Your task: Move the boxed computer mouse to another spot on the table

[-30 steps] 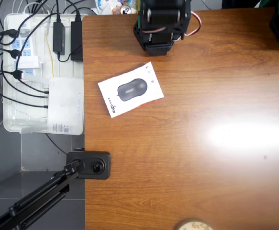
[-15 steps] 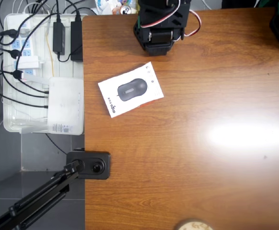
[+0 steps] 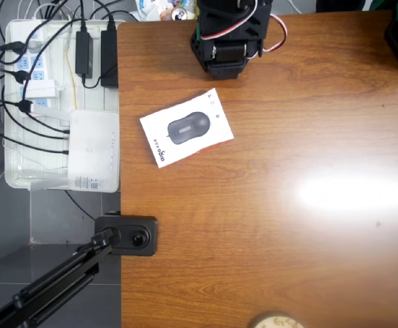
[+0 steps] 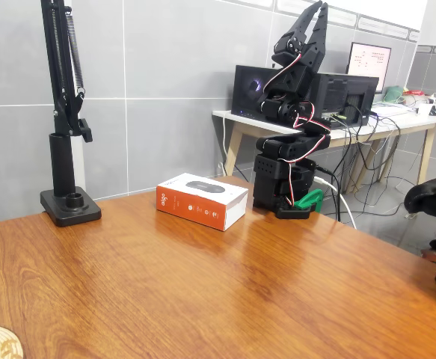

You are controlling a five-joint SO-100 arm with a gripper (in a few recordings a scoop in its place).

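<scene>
The boxed computer mouse (image 3: 186,128) lies flat on the table (image 3: 287,260), face up with the dark mouse picture showing, turned at a slight angle to the table edges; in the fixed view its orange-red side panel faces the camera (image 4: 201,200). It sits well below and in front of the gripper (image 4: 312,13), which points up above the arm's base with nothing between its fingers. The two fingers stand close together near their tips, so the gripper looks nearly closed, though whether it is fully clenched cannot be told from this angle. The arm's base (image 3: 226,48) stands near the box, just beyond its far corner in the overhead view, and nothing touches the box. Further off from the gripper, beyond the box, a black lamp stand (image 4: 68,134) is clamped at the table's edge, and off the table a white tray (image 3: 14,171) holds power strips, cables and a white router-like device (image 3: 93,150). The task appears to be finished: the box is untouched and the arm stands still, drawn back and upright. The next step is probably for the arm to stay still in its raised pose, with the box left where it is. Because the box lies skewed, the wrist would likely need turning to line up with it for any grasp.
</scene>
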